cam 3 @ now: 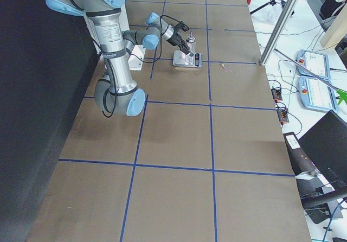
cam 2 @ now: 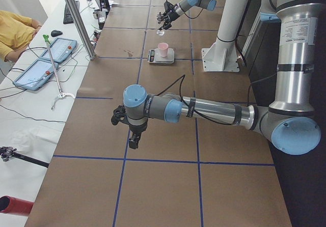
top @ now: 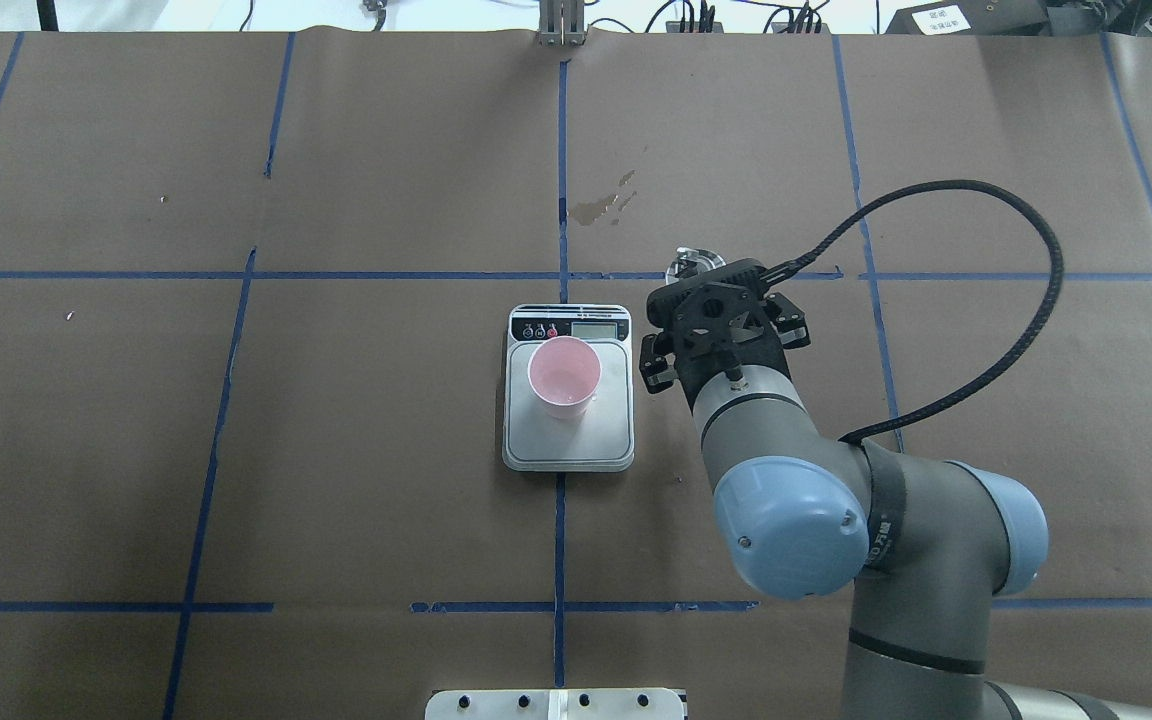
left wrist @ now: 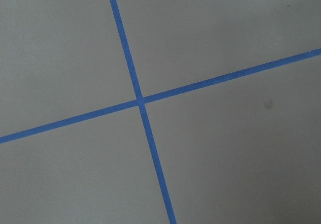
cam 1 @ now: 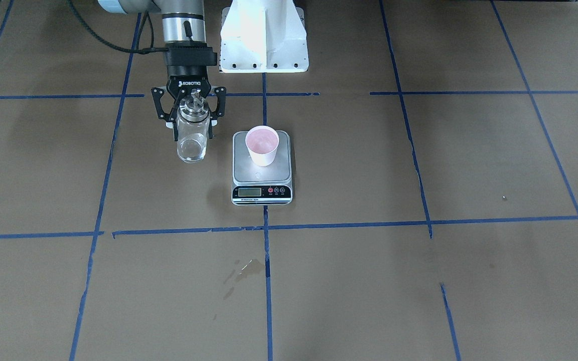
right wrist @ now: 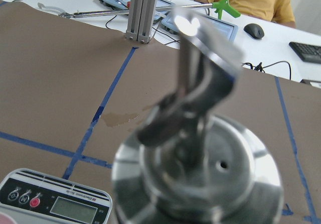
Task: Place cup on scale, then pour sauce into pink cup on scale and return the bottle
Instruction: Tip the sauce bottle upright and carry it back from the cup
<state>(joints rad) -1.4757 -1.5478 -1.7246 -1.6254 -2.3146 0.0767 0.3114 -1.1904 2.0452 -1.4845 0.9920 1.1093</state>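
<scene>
The pink cup (cam 1: 262,145) stands upright on the silver platform of the scale (cam 1: 261,174), toward its back half. My right gripper (cam 1: 193,123) is shut on the upper part of the clear glass bottle (cam 1: 191,143), which is upright beside the scale on the robot's right. The right wrist view is filled by the bottle's metal pourer cap (right wrist: 200,169), blurred, with the scale's display (right wrist: 75,209) at the lower left. I cannot make out the sauce in the bottle or cup. My left gripper (cam 2: 133,138) hangs over bare table far from the scale; it is open.
The white robot mount (cam 1: 264,40) stands just behind the scale. A dried stain (cam 1: 249,268) marks the brown paper in front of it. The right arm's black cable (top: 986,200) loops over the table. A seated person (cam 2: 15,31) and tablets are at a side table.
</scene>
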